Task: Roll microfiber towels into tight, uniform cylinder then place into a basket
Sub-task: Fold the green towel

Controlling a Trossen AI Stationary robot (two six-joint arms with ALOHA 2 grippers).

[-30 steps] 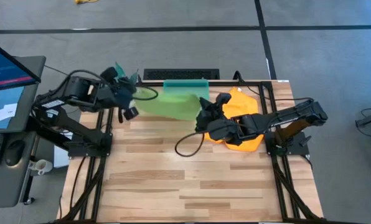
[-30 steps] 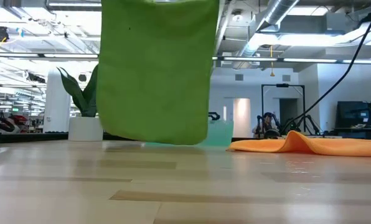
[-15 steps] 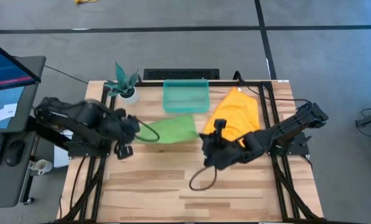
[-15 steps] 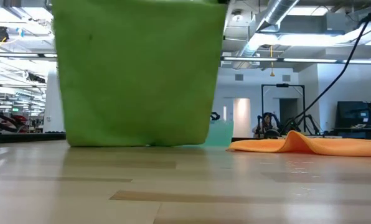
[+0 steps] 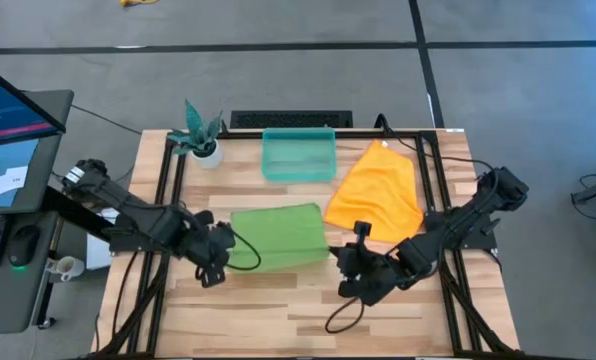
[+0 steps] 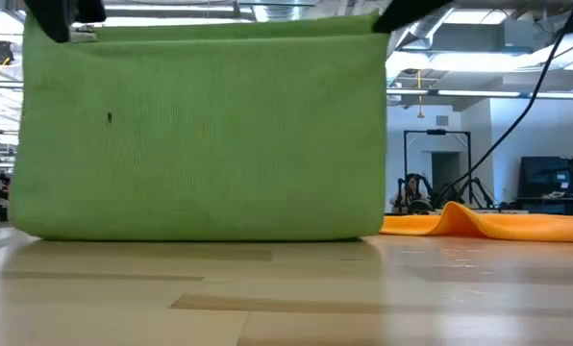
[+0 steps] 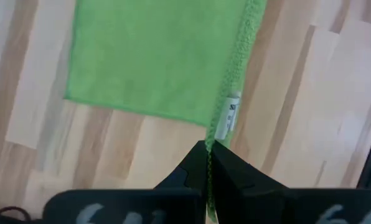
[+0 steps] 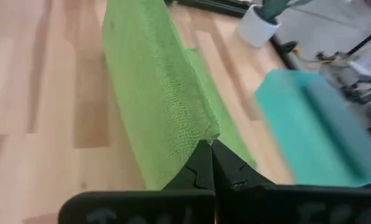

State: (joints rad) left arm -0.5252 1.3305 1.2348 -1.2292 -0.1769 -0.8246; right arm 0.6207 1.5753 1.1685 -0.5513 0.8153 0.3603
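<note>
Green towel [image 6: 200, 135], pinched by left claw [image 7: 208, 151] and right claw [image 8: 209, 147], hides the basket.

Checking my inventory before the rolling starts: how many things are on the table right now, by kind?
Towels: 2, the green towel held by both grippers, the orange towel lying flat.
Baskets: 1, the teal basket.
Potted plants: 1, the potted plant.
Total: 4

Grey concrete floor [image 5: 278, 80] crossed by dark seams. Exposed silver ceiling ducts [image 6: 460, 38] over long fluorescent strip lights [image 6: 479, 92]. Black monitor [image 6: 544, 177] farther back.
</note>
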